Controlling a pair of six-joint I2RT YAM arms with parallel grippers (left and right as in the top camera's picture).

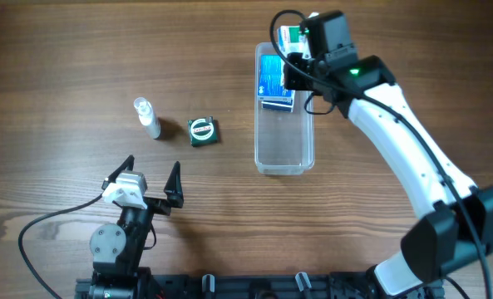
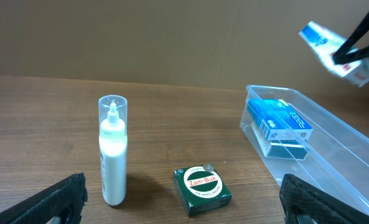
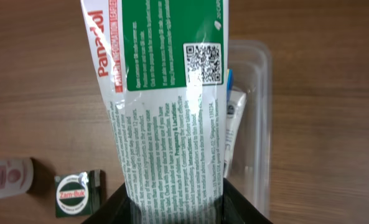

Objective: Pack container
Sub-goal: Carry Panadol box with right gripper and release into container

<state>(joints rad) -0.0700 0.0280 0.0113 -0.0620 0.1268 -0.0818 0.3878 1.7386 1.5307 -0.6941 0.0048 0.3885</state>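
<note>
The clear plastic container [image 1: 284, 154] lies lengthwise on the wood table, with a blue box [image 1: 273, 79] in its far end; it also shows in the left wrist view [image 2: 333, 162] and the right wrist view [image 3: 259, 124]. My right gripper [image 1: 297, 50] is shut on a white and green Panadol box [image 3: 165, 106], held above the container's far end. In the left wrist view the box [image 2: 336, 53] hangs in the air. My left gripper [image 1: 150, 178] is open and empty, near the front left. A green Zam-Buk tin box [image 1: 203, 131] and a white bottle [image 1: 146, 116] stand left of the container.
The Zam-Buk box [image 2: 203, 190] and the clear-capped bottle [image 2: 113, 152] sit just ahead of my left fingers. The container's near half holds nothing visible. The arm bases stand at the front edge [image 1: 229, 286].
</note>
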